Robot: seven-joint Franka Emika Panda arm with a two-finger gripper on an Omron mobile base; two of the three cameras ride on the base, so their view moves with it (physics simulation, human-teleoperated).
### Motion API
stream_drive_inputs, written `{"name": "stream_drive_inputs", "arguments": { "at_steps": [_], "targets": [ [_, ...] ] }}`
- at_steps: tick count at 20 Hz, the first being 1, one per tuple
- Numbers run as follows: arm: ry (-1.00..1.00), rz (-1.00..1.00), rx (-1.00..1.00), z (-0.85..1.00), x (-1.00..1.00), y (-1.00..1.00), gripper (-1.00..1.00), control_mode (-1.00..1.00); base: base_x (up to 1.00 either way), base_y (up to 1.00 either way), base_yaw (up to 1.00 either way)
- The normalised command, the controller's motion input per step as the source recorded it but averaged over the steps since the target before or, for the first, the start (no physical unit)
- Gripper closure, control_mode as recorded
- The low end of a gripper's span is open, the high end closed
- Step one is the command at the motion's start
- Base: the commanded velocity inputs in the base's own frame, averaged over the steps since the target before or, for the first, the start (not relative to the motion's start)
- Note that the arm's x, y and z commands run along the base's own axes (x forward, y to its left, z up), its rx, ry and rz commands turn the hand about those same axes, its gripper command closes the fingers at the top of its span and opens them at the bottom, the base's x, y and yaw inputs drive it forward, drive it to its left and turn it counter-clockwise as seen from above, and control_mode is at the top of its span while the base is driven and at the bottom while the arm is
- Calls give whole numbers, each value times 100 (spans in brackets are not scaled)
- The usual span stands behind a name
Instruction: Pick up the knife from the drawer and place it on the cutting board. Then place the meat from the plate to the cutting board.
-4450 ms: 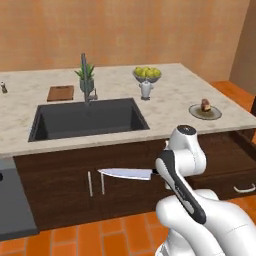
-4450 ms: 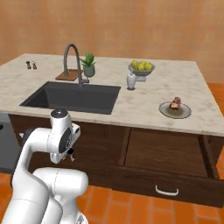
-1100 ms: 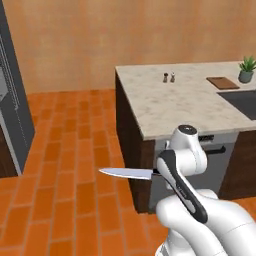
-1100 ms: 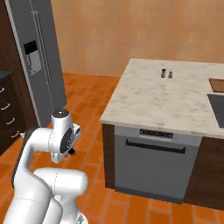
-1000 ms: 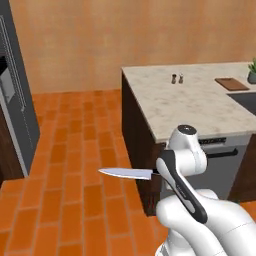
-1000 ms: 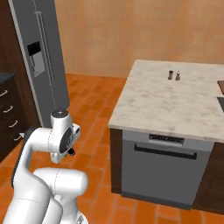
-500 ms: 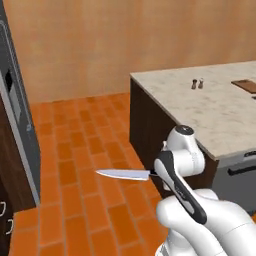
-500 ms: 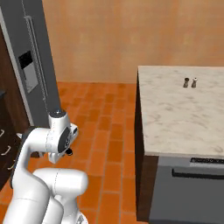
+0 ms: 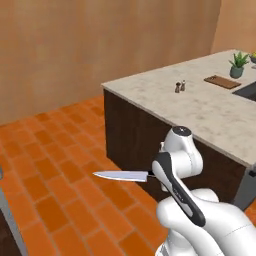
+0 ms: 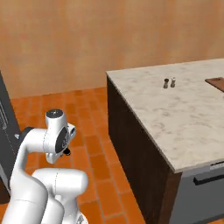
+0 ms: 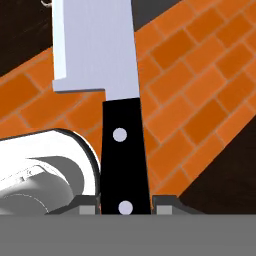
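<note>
I have the long silver-bladed, black-handled knife (image 9: pixel 122 175) clamped by its handle in the gripper (image 11: pixel 125 200), blade level over the brick floor. Rightward, the marble counter (image 9: pixel 210 110) carries the reddish-brown wooden cutting board (image 9: pixel 222 81). Swinging near the counter's corner could knock the blade loose.

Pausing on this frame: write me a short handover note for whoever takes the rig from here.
Gripper: shut on the knife by its black handle, blade level over the brick floor.
Cutting board: far along the counter, beside the potted plant.
Done: knife is picked up.
Left: bring the knife to the board and set it down, then move the meat from the plate to the board.
</note>
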Motion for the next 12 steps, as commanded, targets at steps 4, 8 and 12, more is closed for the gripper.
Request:
{"name": "stream_drive_inputs", "arguments": {
  "at_steps": [4,8,12],
  "targets": [
    [0,0,0,0,0,0,100,100,93,100,-60],
    [0,0,0,0,0,0,100,100,83,100,-52],
    [0,0,0,0,0,0,100,100,63,100,-36]
  ]
}}
